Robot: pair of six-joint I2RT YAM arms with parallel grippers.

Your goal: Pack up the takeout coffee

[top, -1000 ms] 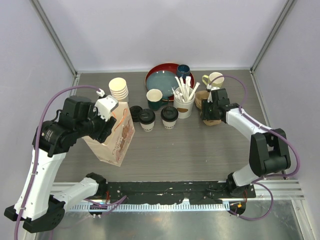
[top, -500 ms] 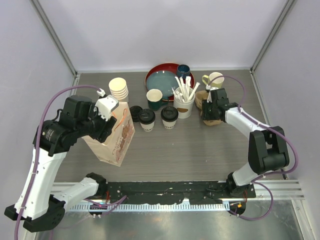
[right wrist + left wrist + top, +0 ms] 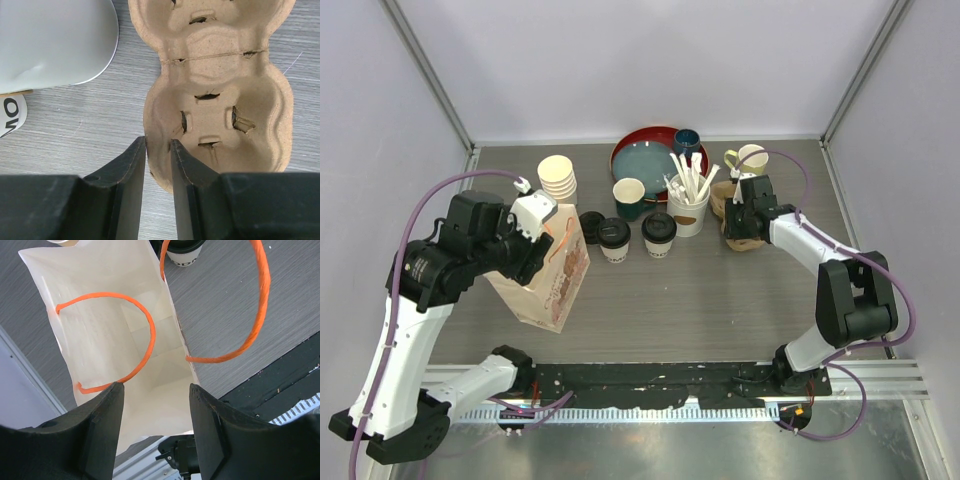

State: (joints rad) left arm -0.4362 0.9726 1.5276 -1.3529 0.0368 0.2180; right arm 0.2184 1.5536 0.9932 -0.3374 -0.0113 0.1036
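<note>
Two takeout coffee cups, cream with black lids, stand side by side mid-table (image 3: 613,238) (image 3: 659,232); the base of one (image 3: 185,250) shows beyond the bag. A brown paper bag (image 3: 555,270) with orange handles stands open at the left, its inside (image 3: 115,325) pale and bare. My left gripper (image 3: 534,226) (image 3: 156,387) hovers over the bag's near rim, open, with nothing between its fingers. My right gripper (image 3: 744,212) (image 3: 158,142) straddles the near rim of a moulded pulp cup carrier (image 3: 220,75) (image 3: 744,243), one finger outside and one inside, closing on the wall.
A white cup of stirrers (image 3: 688,212) stands just left of the carrier. Behind are a red tray (image 3: 630,150) with a teal plate, a dark teal mug (image 3: 686,140), a pale yellow mug (image 3: 752,158), a green cup (image 3: 630,195), a stack of paper cups (image 3: 558,178) and a loose black lid (image 3: 590,225).
My right gripper's jaws have narrowed over the carrier's rim. The left arm and the bag have not moved.
</note>
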